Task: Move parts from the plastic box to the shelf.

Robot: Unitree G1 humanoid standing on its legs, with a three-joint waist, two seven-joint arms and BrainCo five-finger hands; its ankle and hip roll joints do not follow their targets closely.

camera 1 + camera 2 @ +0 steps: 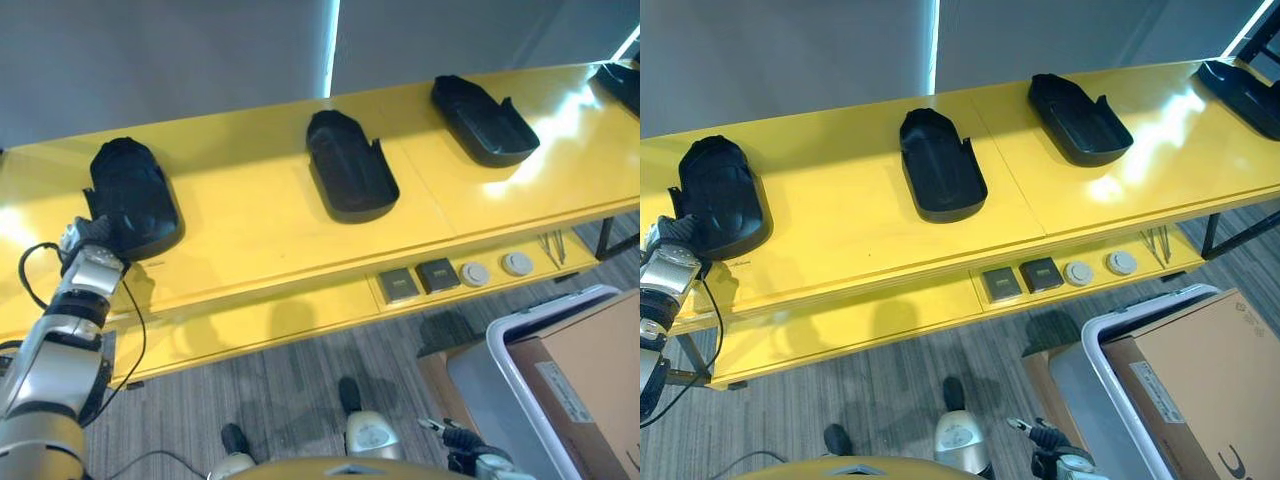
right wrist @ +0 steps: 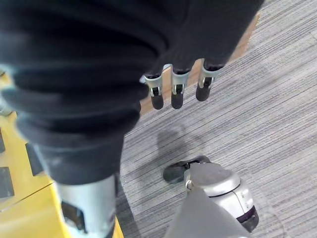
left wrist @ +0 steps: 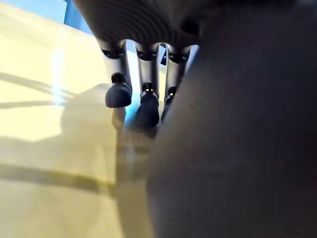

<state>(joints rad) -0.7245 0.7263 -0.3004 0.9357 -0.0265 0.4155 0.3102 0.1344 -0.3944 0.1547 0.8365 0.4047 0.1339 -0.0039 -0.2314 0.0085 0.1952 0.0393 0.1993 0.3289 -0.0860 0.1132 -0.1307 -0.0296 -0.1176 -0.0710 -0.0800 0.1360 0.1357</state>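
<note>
The left robot hand (image 1: 88, 238) rests at the near edge of the leftmost black part (image 1: 132, 195) on the yellow shelf (image 1: 260, 225). Its wrist view shows the fingers (image 3: 118, 94) curled closed beside the dark bulk of the part, with the shelf's yellow surface past them; whether the thumb is curled on the part cannot be told, so its grip is uncertain. The arm reaches up and forward from the lower left, forearm nearly in line with the part, which suggests the hand is setting the part down or steadying it in its place.

The right robot hand (image 2: 176, 91) hangs low over the grey carpet, fingers loose and straight, holding nothing, apparently idle.

Further along the shelf lie a second black part (image 1: 348, 165) near the middle and a third black part (image 1: 482, 120) towards the right, well apart from each other and all turned the same way, so the row looks deliberately spaced. Another dark part (image 1: 620, 85) shows at the far right edge. The plastic box (image 1: 505, 370) stands on the floor at the lower right, with a cardboard carton (image 1: 590, 390) in it.
</note>
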